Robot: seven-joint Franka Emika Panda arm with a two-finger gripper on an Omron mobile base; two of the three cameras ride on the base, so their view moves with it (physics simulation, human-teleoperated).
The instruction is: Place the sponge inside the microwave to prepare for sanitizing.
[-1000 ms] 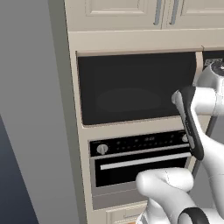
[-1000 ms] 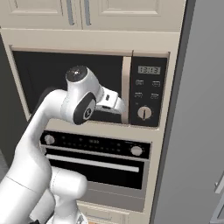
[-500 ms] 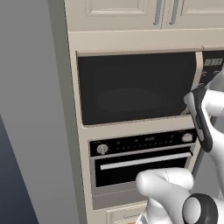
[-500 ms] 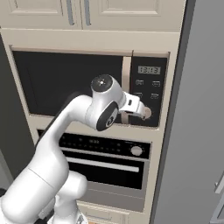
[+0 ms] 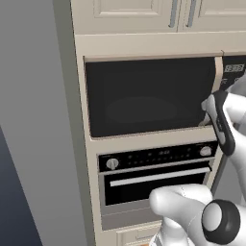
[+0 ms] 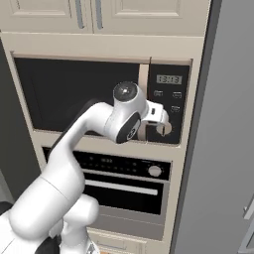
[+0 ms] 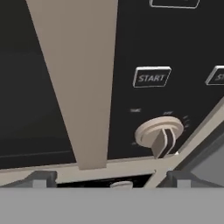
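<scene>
Here the microwave (image 5: 149, 93) sits built into a beige cabinet column, its black glass door shut flush, with a beige strip (image 7: 78, 83) edging the door's right side. At three o'clock from the door is the dark control panel (image 6: 168, 101), carrying a small digital display (image 6: 168, 79) at its top, a button marked START (image 7: 151, 77) and a beige knob (image 7: 159, 133) near its bottom. Directly at six o'clock from the microwave stands a black-fronted oven (image 5: 156, 175) with a silver handle bar (image 5: 158, 176) and a round dial at each end of its control strip. Two cabinet doors (image 6: 89, 15) with slim handles close off the space at twelve o'clock. A tall grey panel (image 5: 33, 120) flanks the column at nine o'clock in the left base view; another grey surface rises at three o'clock in the right base view.

The closed door is what stands between the hand and the microwave's cavity — nothing of the inside can be seen through the glass.

The gripper (image 7: 109, 180) hangs close in front of the panel's lower part, its jaws spread wide and holding nothing. In the hand view one dark fingertip (image 7: 41, 178) lies under the door glass and the other under the panel's right edge, so the beige strip and the knob fall between them at twelve o'clock — near, but not touching.
</scene>
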